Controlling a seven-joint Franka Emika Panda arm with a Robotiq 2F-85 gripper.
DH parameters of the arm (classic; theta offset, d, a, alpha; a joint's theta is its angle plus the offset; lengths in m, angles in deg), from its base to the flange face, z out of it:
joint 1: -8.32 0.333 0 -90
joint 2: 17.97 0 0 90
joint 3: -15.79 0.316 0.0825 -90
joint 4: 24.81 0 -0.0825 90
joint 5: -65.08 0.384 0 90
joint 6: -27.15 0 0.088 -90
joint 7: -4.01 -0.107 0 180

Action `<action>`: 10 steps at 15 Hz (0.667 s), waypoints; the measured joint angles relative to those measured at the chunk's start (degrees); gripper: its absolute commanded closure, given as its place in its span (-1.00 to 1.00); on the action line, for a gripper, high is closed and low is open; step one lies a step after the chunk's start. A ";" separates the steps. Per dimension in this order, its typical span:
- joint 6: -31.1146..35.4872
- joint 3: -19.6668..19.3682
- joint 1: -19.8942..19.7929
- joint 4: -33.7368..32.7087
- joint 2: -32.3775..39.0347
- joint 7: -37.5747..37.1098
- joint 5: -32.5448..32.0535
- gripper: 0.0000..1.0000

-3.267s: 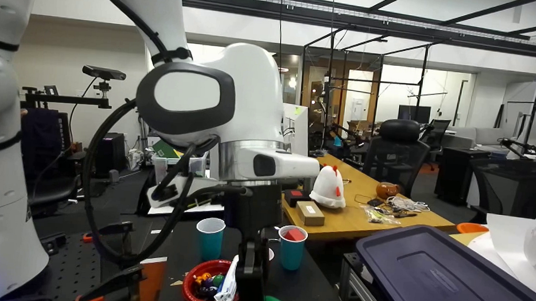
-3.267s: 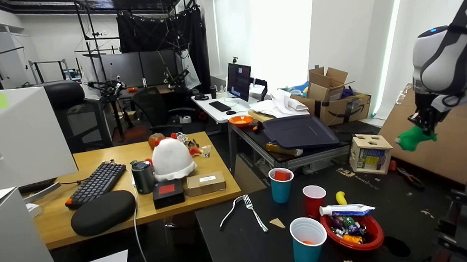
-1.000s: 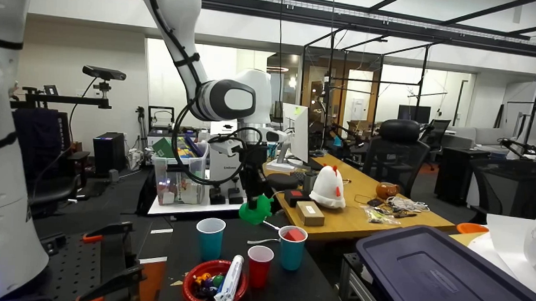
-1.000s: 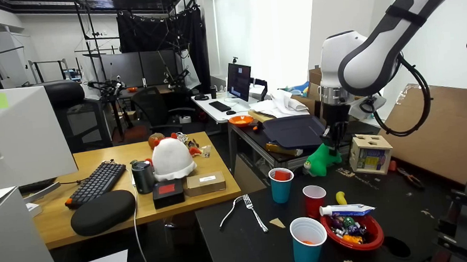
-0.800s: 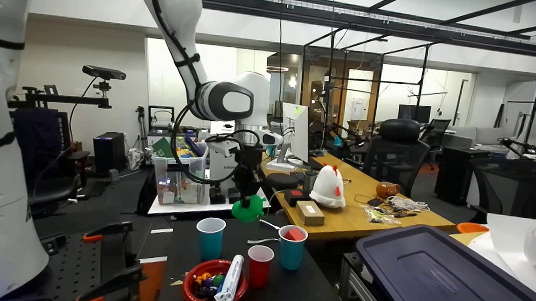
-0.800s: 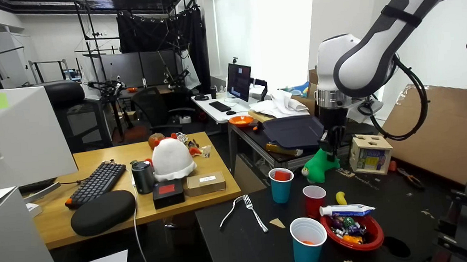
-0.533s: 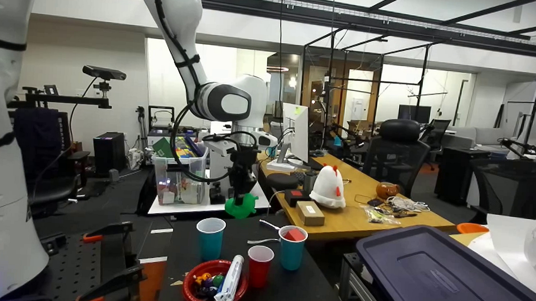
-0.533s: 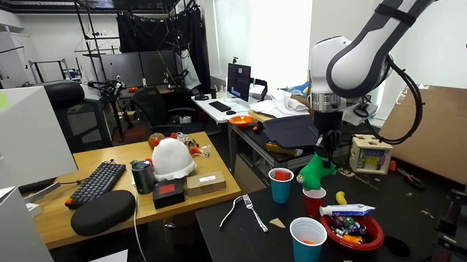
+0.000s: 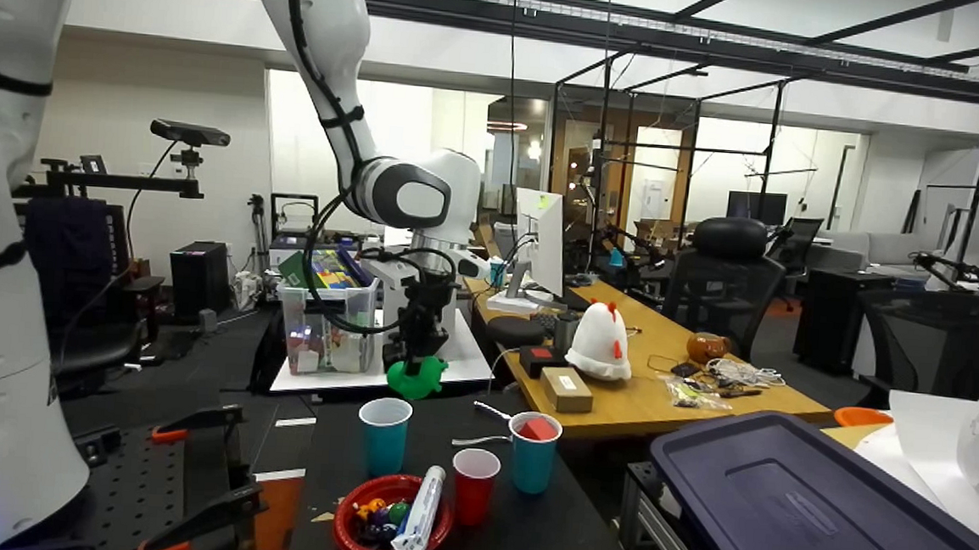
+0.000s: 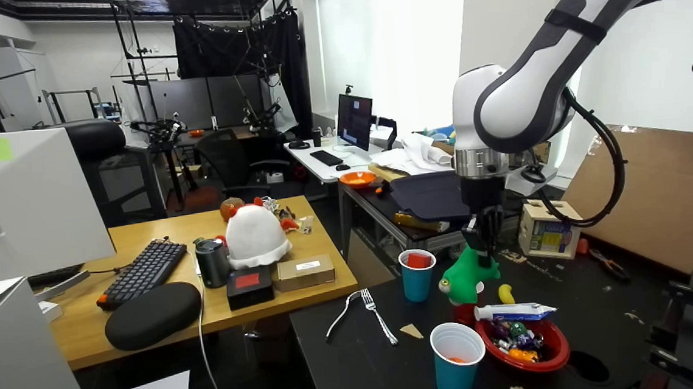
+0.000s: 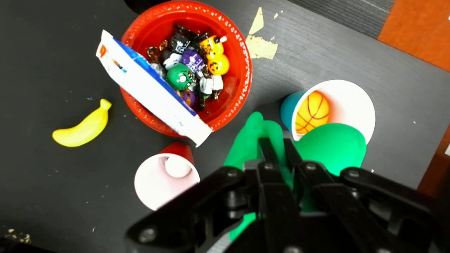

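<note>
My gripper is shut on a soft green toy, which bulges out on both sides of the fingers. In both exterior views the toy hangs above the black table from the gripper. Seen from the wrist, it overlaps the rim of a teal cup with an orange basketball inside. A red cup and a red bowl of small figures are close by. A toothpaste box lies across the bowl. In an exterior view the toy hides much of the red cup.
A second teal cup with a red block stands near two forks. There is a yellow banana by the bowl. Farther off are a wooden shape box, a dark lid and clamps.
With the green toy still gripped, my arm has swung from the cardboard side to above the cups. Over the last second the toy shifts left in both exterior views; objects on the table stay put.
</note>
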 measured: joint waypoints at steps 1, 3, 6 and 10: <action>-0.23 0.21 0.00 0.00 0.14 0.00 0.11 0.95; -0.55 0.54 0.00 -0.06 0.49 0.00 0.19 0.95; -1.31 1.16 0.00 -0.72 1.49 0.00 0.73 0.95; -2.46 2.50 0.00 -2.31 3.53 0.01 1.95 0.95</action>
